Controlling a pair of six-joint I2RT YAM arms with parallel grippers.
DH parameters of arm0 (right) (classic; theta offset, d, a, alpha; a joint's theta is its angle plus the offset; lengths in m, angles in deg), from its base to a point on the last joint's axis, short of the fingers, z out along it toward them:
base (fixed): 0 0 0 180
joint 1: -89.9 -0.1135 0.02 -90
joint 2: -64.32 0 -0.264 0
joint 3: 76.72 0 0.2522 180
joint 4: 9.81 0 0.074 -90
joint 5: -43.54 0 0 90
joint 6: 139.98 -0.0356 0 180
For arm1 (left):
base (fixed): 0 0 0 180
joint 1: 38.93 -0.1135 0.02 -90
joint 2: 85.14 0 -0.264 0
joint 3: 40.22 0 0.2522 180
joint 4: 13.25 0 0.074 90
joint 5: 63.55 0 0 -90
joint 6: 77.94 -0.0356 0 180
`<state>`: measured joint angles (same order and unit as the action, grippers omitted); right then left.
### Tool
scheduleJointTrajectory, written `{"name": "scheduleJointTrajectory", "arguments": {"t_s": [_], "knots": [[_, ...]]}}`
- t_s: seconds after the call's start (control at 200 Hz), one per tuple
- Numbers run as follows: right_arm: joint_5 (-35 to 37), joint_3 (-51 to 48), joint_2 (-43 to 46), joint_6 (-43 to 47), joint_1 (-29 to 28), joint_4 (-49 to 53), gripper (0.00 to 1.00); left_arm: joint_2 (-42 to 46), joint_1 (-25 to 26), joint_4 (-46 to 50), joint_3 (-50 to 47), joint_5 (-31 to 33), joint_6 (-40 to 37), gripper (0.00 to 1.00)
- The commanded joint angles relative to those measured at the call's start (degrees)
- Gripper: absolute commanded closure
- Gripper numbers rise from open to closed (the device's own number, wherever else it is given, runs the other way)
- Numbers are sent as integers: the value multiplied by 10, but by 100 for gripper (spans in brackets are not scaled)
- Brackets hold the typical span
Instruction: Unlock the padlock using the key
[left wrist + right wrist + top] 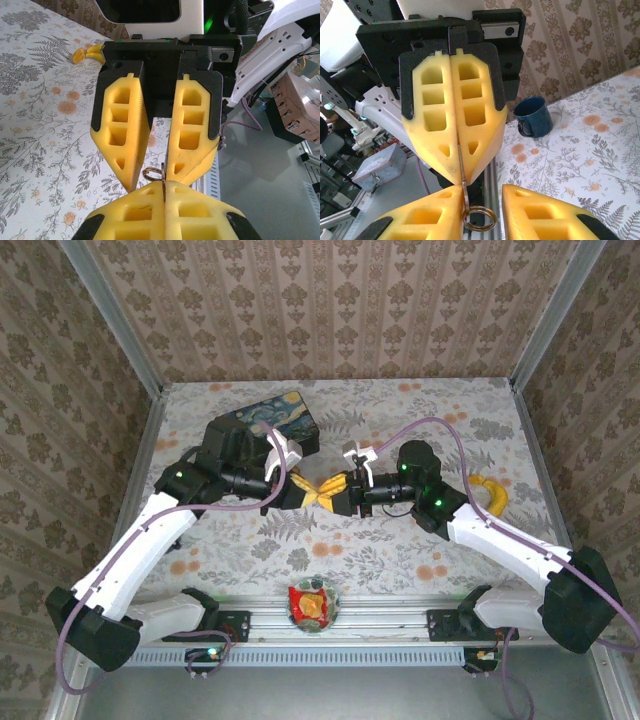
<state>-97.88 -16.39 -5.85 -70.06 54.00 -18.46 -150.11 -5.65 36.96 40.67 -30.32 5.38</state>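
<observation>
Floral table (400,550); left fingers (435,115) pinch key (465,197); right fingers (540,220) apart, flanking it.

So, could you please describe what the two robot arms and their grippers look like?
The left arm and right arm have white moulded shells, black joints and bases, and a small green light near each wrist. A mauve cable loops along each. The left gripper and right gripper are black, with yellow wedge-shaped fingers pierced by rectangular pockets.
</observation>
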Motion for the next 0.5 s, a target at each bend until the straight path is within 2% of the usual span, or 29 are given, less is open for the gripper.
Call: {"name": "scheduleJointTrajectory", "arguments": {"t_s": [0.0,0.065,0.145,0.255,0.495], "knots": [[27,11,14,12,4,11,75,17,-1,8,-6,-25,-7,100],[30,8,19,12,5,10,75,17,-1,10,-7,-26,-8,100],[46,6,24,15,7,18,69,19,-1,13,-9,-27,-9,100],[58,5,28,20,10,28,68,21,-1,10,-12,-29,-6,100],[17,11,20,5,8,9,68,20,-1,-14,-18,-27,10,100]]}}
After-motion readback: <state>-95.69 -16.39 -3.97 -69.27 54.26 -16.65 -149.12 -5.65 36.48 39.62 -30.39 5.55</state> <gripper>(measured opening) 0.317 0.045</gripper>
